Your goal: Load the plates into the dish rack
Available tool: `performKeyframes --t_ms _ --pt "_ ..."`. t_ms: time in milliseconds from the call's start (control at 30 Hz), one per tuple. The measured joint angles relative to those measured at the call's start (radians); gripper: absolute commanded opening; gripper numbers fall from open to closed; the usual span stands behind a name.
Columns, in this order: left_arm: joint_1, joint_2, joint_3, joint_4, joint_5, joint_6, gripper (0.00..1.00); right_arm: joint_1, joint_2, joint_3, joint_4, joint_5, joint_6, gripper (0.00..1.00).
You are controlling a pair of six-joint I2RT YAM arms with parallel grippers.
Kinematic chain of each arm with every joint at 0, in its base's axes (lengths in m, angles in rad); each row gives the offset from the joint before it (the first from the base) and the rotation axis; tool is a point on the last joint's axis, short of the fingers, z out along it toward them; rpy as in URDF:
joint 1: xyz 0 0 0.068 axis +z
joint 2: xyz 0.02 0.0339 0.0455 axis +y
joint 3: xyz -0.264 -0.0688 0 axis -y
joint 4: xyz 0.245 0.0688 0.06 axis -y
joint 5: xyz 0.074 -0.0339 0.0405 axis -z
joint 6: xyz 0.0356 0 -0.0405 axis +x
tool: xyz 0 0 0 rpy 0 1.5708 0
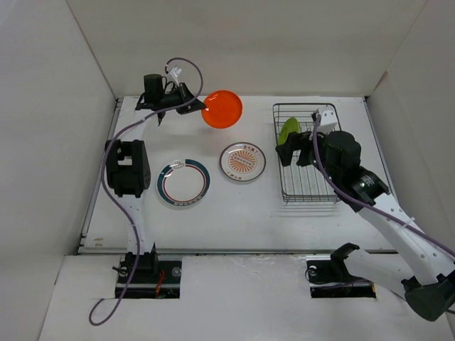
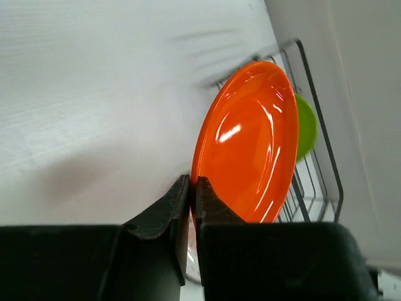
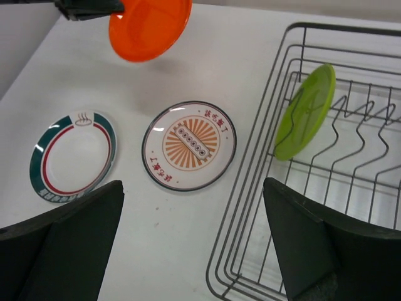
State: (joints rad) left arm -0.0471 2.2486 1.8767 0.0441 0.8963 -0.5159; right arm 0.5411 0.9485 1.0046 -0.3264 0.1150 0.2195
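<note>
Above the white, walled-in table (image 1: pixel 249 206), the left tool (image 2: pixel 192 188) pinches the orange plate (image 2: pixel 250 144); the right tool (image 3: pixel 193 187) seems spread wide.

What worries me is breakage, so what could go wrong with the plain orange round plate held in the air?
1. The left gripper pinches the plain orange round plate only at its rim, in mid-air; it might slip or swing.
2. The right gripper, open, sits at the black wire dish rack beside the leaning lime green plate; the incoming plate could hit either.
</note>
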Motion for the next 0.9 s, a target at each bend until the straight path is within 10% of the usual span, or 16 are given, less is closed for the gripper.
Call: performKeyframes --t_ms 367,633,900 --pt "-0.068 -0.653 -0.458 -0.007 0.092 0.336 0.0 -0.032 0.273 0.117 0.213 -0.216 0.011 0.94" --pt "-0.146 -0.714 -0.533 -0.072 0.091 0.403 0.0 -0.042 0.364 0.119 0.333 -0.378 0.07 0.94" --pt "-0.165 -0.717 -0.539 -0.067 0.095 0.37 0.0 -0.042 0.421 0.126 0.389 -0.444 0.103 0.69"
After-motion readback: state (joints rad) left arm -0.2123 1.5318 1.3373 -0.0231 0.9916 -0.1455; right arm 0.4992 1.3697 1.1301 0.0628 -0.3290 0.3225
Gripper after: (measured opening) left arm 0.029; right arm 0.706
